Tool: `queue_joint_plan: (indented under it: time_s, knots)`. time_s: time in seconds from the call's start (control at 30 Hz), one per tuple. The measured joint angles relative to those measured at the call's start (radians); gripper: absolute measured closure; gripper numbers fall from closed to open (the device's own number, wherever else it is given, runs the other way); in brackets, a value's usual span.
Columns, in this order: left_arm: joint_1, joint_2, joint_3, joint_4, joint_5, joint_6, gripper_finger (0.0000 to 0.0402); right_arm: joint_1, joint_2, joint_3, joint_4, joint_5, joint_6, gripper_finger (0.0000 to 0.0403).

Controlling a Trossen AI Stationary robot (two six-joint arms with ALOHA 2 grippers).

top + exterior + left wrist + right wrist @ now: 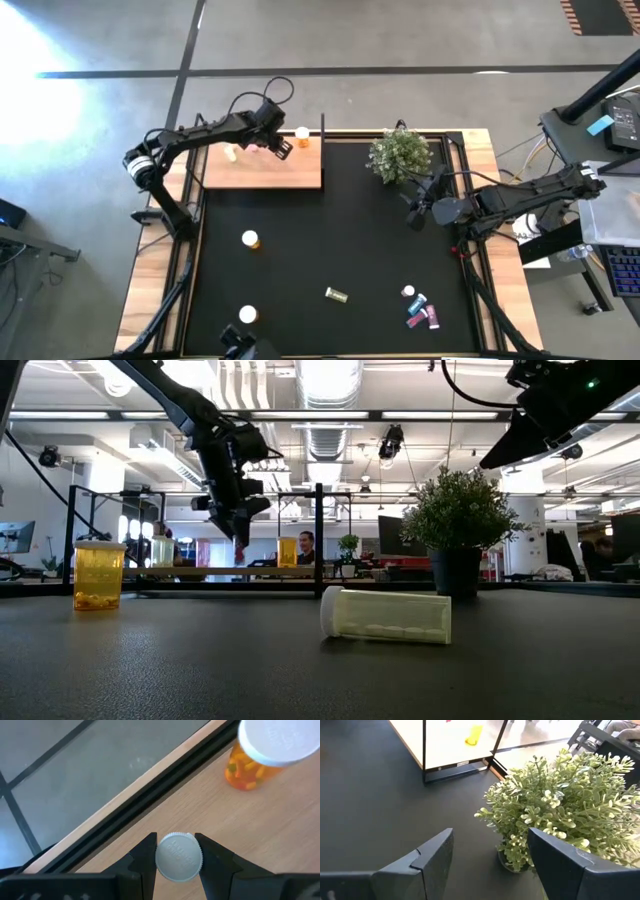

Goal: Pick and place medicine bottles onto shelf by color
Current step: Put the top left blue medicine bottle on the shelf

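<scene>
1. Left hand (175, 860): closed on a white-capped bottle (179, 856), fingers (145, 857) pressed on either side of the cap. The bottle's long axis runs straight down from the hand toward the shelf (262, 168); only its cap shows.
2. The hand hangs over the far edge of the shelf. Near it on the board stands an orange bottle (250, 762), upright, cap up.
3. A yellowish bottle (231, 152) stands on the shelf's left part.
4. Right hand (490, 865): jaws wide, holding nothing, poised just beside the plant (399, 154).
5. On the bench mat (340, 240), a yellowish bottle (387, 615) lies on its side, long axis level, cap to the left in the low view. An orange bottle (98, 574) stands upright, well apart from it.
</scene>
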Motion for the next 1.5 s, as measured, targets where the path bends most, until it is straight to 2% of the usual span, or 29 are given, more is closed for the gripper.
queue_joint_plan:
  time_s: [0.5,0.67,1.5]
  knots:
    - [0.010,0.000,-0.008,0.000,0.007,0.008,0.0299,0.000,0.000,0.000,0.000,-0.011,0.000,0.0158]
    - [0.010,0.000,-0.008,0.001,0.050,0.009,0.0299,0.000,0.000,0.000,0.000,-0.013,0.000,0.0158]
    - [0.010,0.000,-0.012,0.001,0.057,0.035,0.0299,0.000,0.000,0.000,0.000,-0.013,0.000,0.0158]
